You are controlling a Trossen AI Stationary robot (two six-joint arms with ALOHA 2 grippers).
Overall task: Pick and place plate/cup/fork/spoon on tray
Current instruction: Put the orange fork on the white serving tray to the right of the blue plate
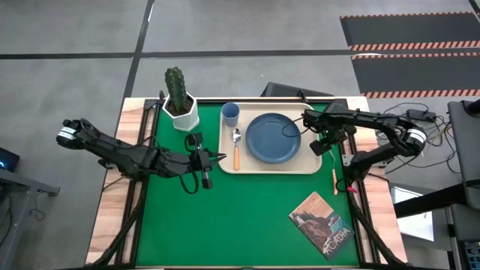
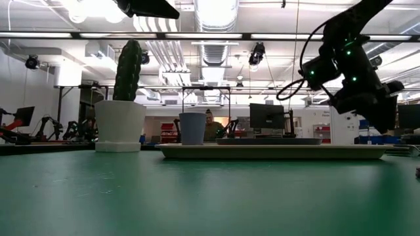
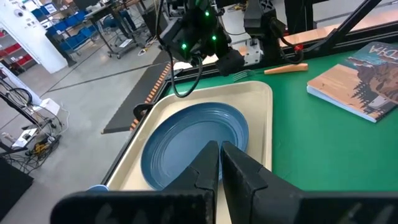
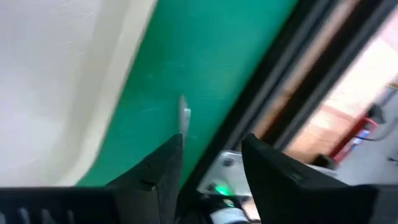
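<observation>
The right gripper (image 1: 318, 145), fingers parted and empty, hangs over the tray's (image 1: 311, 166) right edge; the left gripper (image 1: 218, 158), fingers closed and empty, waits beside the tray. The plate (image 1: 273, 138), cup (image 1: 231, 114) and spoon (image 1: 236, 146) sit on it. Only the left wrist view clearly shows the fork (image 3: 273, 70), lying on the mat's (image 1: 225, 217) right edge.

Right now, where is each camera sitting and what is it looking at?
High: above the table, looking straight down; both arms show, beside the tray.
Low: at tabletop height, looking across at the cup; the right arm hangs in.
Left wrist: on the left arm, past the left pincer to the plate.
Right wrist: past the open right pincer onto the green mat.
High and left wrist share the plate.
</observation>
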